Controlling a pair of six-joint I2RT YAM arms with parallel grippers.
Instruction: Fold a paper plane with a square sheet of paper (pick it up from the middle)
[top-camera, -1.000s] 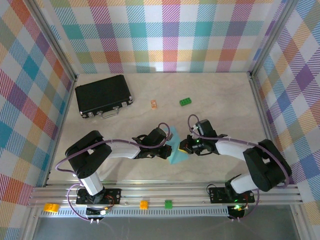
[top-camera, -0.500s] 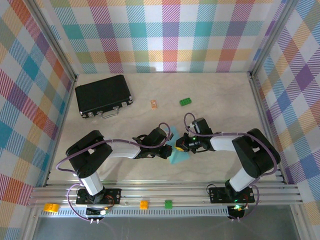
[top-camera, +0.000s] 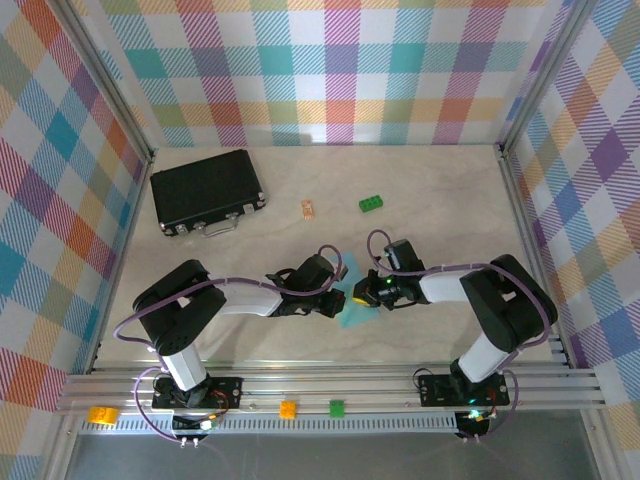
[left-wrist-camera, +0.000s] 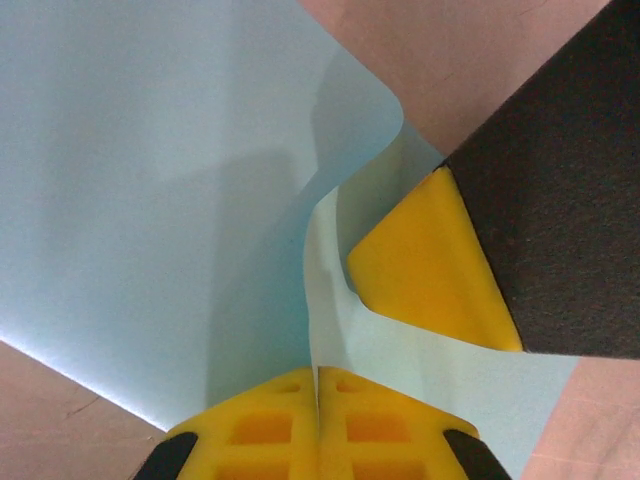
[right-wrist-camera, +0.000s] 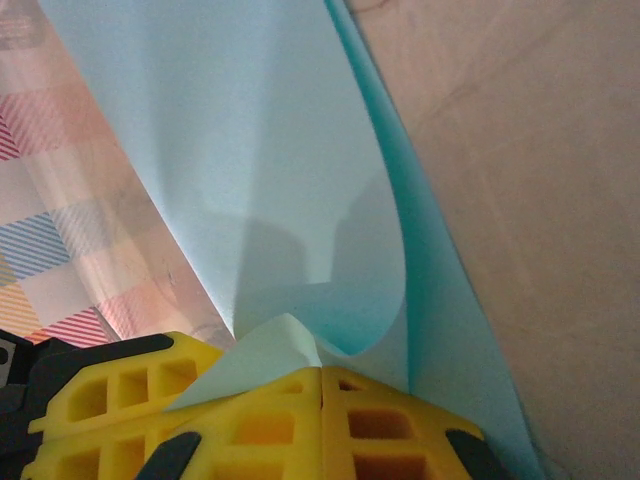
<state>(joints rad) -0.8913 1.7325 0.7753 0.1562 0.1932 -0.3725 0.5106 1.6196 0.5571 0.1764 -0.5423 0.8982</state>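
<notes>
The square sheet of paper (top-camera: 350, 314) is light blue and sits curled and partly folded at the table's near middle, between the two grippers. My left gripper (top-camera: 338, 296) meets it from the left. In the left wrist view its yellow fingertips (left-wrist-camera: 318, 385) are shut on an upright fold of the sheet (left-wrist-camera: 150, 200). My right gripper (top-camera: 358, 297) comes in from the right, almost touching the left one. Its yellow fingertips (right-wrist-camera: 322, 378) are shut on a corner of the sheet (right-wrist-camera: 250, 150), which bends over above them. One right finger (left-wrist-camera: 425, 265) shows in the left wrist view, pressed against the paper.
A black case (top-camera: 207, 190) lies at the back left. A green brick (top-camera: 371, 203) and a small orange piece (top-camera: 308, 208) lie behind the grippers. Loose bricks (top-camera: 287, 408) sit on the front rail. Plaid walls close in three sides.
My right gripper has moved left, closing on the left gripper, and the paper between them has bunched up so less of it shows. The left arm has stayed still.
</notes>
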